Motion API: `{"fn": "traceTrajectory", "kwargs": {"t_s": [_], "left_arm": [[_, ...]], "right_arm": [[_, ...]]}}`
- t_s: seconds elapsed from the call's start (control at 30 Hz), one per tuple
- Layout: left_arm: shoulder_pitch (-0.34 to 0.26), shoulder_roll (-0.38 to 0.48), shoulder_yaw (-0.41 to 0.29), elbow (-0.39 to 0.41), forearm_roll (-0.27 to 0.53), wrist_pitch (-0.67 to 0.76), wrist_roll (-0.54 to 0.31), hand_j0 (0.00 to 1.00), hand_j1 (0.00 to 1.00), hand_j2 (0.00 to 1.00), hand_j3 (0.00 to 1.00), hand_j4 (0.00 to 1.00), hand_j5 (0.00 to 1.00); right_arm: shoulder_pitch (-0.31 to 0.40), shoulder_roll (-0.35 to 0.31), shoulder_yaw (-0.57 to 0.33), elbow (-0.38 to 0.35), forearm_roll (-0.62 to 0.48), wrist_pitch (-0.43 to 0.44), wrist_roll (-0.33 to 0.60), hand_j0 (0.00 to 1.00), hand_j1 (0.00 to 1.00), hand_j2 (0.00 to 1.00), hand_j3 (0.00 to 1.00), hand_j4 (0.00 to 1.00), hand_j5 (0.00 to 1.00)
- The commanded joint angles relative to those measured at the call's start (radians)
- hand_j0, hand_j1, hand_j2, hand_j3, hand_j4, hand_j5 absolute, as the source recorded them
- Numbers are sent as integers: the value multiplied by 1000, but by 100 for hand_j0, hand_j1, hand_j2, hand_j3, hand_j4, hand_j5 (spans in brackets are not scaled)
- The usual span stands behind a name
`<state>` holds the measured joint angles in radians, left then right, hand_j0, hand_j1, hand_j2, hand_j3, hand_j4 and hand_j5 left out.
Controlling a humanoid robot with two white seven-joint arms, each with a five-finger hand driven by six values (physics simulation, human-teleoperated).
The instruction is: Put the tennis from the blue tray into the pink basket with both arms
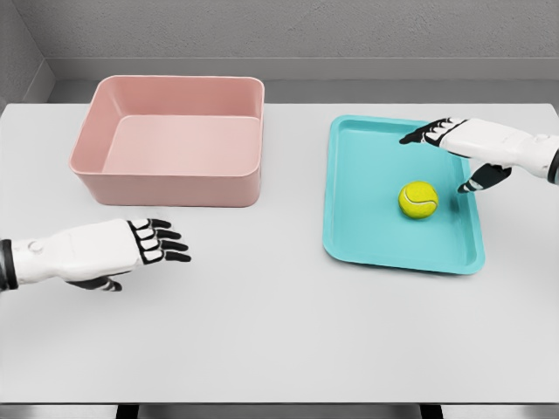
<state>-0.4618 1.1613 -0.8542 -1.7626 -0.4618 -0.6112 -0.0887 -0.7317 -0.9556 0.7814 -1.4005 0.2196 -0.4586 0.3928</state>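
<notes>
A yellow-green tennis ball [418, 199] lies on the blue tray [367, 229] at the right of the table, toward the tray's right side. My right hand [447, 155] hovers over the tray's far right part, fingers spread and holding nothing; its thumb points down just right of the ball. The pink basket [170, 185] stands at the back left with nothing visible inside. In front of the basket, above the table, my left hand [155, 249] is open with fingers stretched toward the right.
The white table [279, 332] spreads wide in front of both containers. A gap of bare tabletop separates the basket from the tray. A grey wall runs behind the table's far edge.
</notes>
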Motion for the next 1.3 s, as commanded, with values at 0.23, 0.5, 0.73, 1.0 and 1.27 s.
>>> {"fn": "traceTrajectory", "kwargs": {"t_s": [0.23, 0.5, 0.73, 1.0, 1.27], "left_arm": [[-127, -101, -17, -1, -60, 0, -259, 100, 100, 100, 100, 100, 100], [-144, -103, -45, -1, 20, 0, -266, 100, 100, 100, 100, 100, 100], [-159, -103, -45, -1, 19, 0, -267, 100, 100, 100, 100, 100, 100], [-160, -103, -43, -1, 19, 0, -267, 100, 100, 100, 100, 100, 100], [-164, -94, -34, -1, 17, 0, -273, 100, 100, 100, 100, 100, 100]], "right_arm": [[-2, -25, 55, -11, -5, 1, -34, 100, 100, 100, 100, 100, 100], [-2, -15, 124, -14, -5, 5, -28, 100, 100, 100, 100, 100, 100], [-2, 12, 150, -6, -6, 18, -29, 100, 100, 100, 100, 100, 100], [-3, 67, 156, 77, -2, 21, -26, 98, 98, 98, 98, 98, 98], [-3, 67, 156, 84, 0, 14, -25, 80, 80, 80, 80, 80, 80]]}}
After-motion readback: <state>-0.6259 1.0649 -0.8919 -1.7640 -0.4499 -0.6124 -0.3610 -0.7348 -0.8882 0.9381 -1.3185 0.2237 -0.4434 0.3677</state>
